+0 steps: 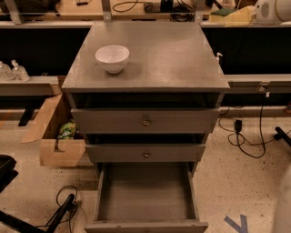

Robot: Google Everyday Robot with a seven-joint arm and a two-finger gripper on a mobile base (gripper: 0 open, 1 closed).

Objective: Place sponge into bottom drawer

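Observation:
The sponge, dark green face over pale yellow foam, is at the top right edge of the camera view, above and behind the cabinet's back right corner. My gripper is shut on it, with the white arm running off to the right. The bottom drawer is pulled out at the bottom of the view, a wide grey tray with a bare floor. The gripper is far above and behind it, to the right.
A white bowl stands on the grey cabinet top, left of centre. Two shallower drawers with round knobs are shut. A cardboard box sits left of the cabinet; cables lie on the floor at right.

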